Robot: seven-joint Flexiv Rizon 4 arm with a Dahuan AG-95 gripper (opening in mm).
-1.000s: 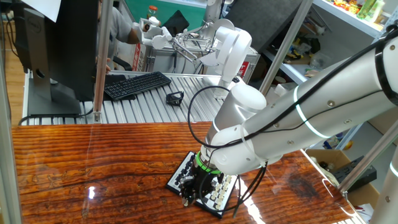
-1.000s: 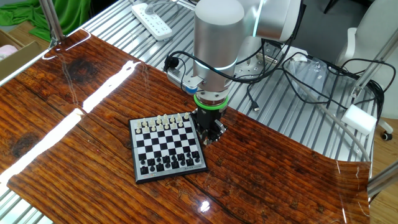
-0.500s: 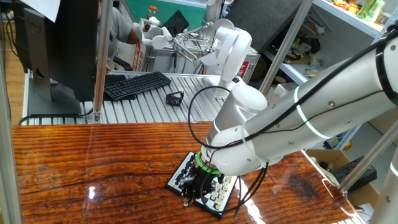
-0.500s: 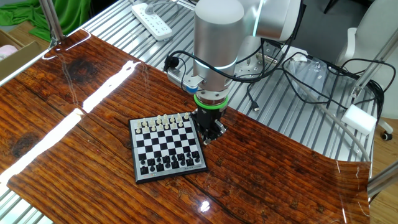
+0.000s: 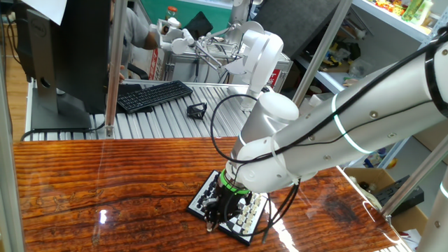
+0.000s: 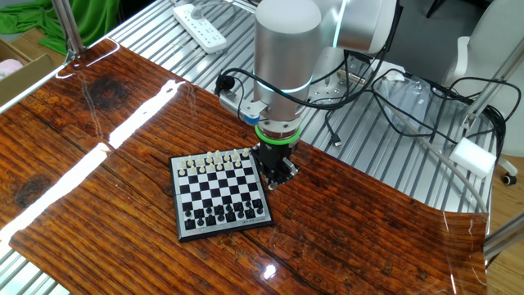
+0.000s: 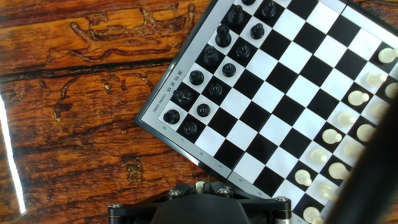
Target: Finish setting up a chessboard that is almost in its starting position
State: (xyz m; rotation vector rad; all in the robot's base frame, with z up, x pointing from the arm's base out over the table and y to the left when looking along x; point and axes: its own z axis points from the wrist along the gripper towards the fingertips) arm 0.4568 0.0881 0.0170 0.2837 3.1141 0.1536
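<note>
The chessboard [image 6: 219,195] lies on the wooden table, cream pieces [image 6: 214,161] along its far rows and black pieces [image 6: 221,215] along the near rows. My gripper [image 6: 273,182] stands low just off the board's right edge, beside the cream end. In the hand view the board [image 7: 273,93] fills the upper right, and my gripper [image 7: 199,185] is shut on a small cream piece [image 7: 199,183] pinched between the jaws. In one fixed view the gripper [image 5: 210,225] covers part of the board [image 5: 199,203].
A black keyboard [image 5: 154,94] and a small black object [image 5: 197,110] lie on the metal bench behind the table. A white power strip [image 6: 203,23] and loose cables [image 6: 360,90] sit beyond the table's far edge. Bare wood [image 7: 74,124] surrounds the board.
The arm's body has leaned slightly in one fixed view. The gripper stays at the board's edge, and the board and its pieces have not moved.
</note>
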